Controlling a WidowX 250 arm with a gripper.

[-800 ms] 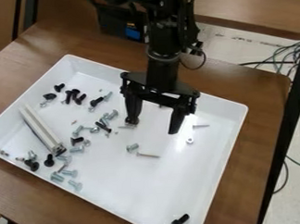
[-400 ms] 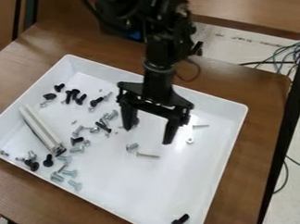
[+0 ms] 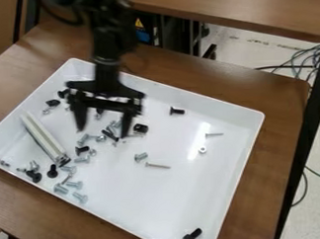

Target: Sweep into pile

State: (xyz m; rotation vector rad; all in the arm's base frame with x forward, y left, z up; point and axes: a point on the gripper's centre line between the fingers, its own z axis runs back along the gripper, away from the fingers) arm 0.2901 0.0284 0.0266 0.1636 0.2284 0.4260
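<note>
A black tool (image 3: 103, 133), its fingers spread apart, hangs over the upper left of a white tray (image 3: 185, 199). Screws (image 3: 82, 198) lie scattered below and around it; a few lie toward the tray's right.

Arm (image 3: 108, 41) blurred, upper end cut by top edge; hand (image 3: 103, 132) smeared too, covering part of the upper-left screw cluster, so I can't count the black screws (image 3: 99, 111) behind it. Tray (image 3: 254, 119) loses its left and bottom corners to the frame edges, bench (image 3: 281, 100) runs out left and bottom, cables (image 3: 279, 67) cut at right. Specks (image 3: 115, 144) among the screws too small for me to name, dark box (image 3: 145, 24) behind the arm partly hidden.
</note>
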